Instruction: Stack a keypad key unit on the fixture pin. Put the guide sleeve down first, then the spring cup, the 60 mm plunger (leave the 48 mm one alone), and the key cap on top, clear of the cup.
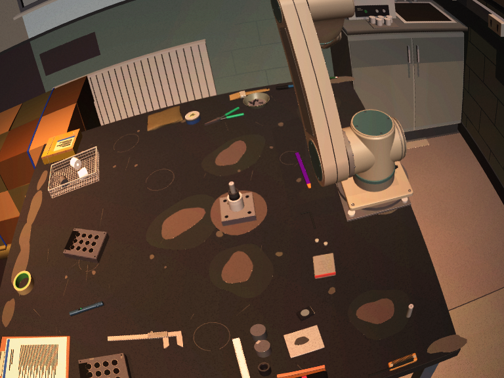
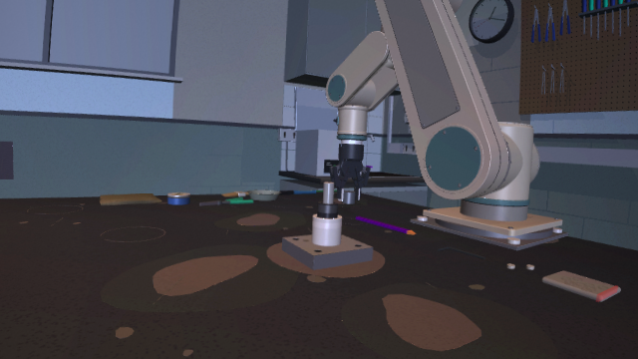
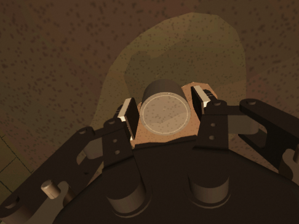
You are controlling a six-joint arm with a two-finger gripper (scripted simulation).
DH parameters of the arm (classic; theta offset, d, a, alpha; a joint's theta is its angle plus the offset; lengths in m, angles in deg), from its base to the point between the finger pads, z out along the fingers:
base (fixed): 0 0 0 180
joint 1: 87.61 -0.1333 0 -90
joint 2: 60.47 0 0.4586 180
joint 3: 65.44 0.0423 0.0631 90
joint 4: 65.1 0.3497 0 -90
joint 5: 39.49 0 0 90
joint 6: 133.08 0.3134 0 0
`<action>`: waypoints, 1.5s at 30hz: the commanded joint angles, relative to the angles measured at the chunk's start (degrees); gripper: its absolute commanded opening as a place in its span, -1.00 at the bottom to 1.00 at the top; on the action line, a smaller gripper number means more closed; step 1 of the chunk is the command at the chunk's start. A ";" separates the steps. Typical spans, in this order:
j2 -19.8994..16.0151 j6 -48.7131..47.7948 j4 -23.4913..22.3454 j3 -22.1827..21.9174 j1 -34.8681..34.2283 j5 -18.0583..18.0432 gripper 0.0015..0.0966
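Note:
At the middle of the table the grey fixture plate (image 1: 238, 210) carries a stack: the white guide sleeve (image 2: 326, 230), the dark spring cup (image 2: 327, 209) on it, and a grey plunger (image 2: 328, 191) standing upright out of the cup. My gripper (image 2: 349, 195) is closed on the key cap and holds it; in the second side camera it appears just right of the plunger's top. In the wrist camera a grey cylinder's round top (image 3: 165, 113) is gripped between the fingers (image 3: 164, 106). A short light pin (image 1: 410, 310) stands near the table's right front, and two grey cylinders (image 1: 259, 340) stand at the front edge.
Behind the fixture, along the far edge, lie a tape roll (image 1: 192, 117), green-handled pliers (image 1: 226, 116) and a bowl (image 1: 256, 100). A purple pencil (image 1: 303, 169) lies beside my base (image 1: 372, 183). A wire basket (image 1: 74, 171) and hole blocks (image 1: 86, 243) sit to the left.

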 commanded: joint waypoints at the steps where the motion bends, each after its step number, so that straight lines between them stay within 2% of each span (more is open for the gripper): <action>1: 0.03 0.29 0.00 -0.03 0.00 0.00 0.23; 7: 0.04 4.38 0.00 -0.03 0.00 0.00 0.23; 13: 0.04 13.63 0.00 -0.03 0.00 0.00 0.23; 35: 0.04 70.69 0.00 -0.04 0.00 0.00 0.23; 45: 0.04 86.46 0.00 -0.04 0.00 0.00 0.23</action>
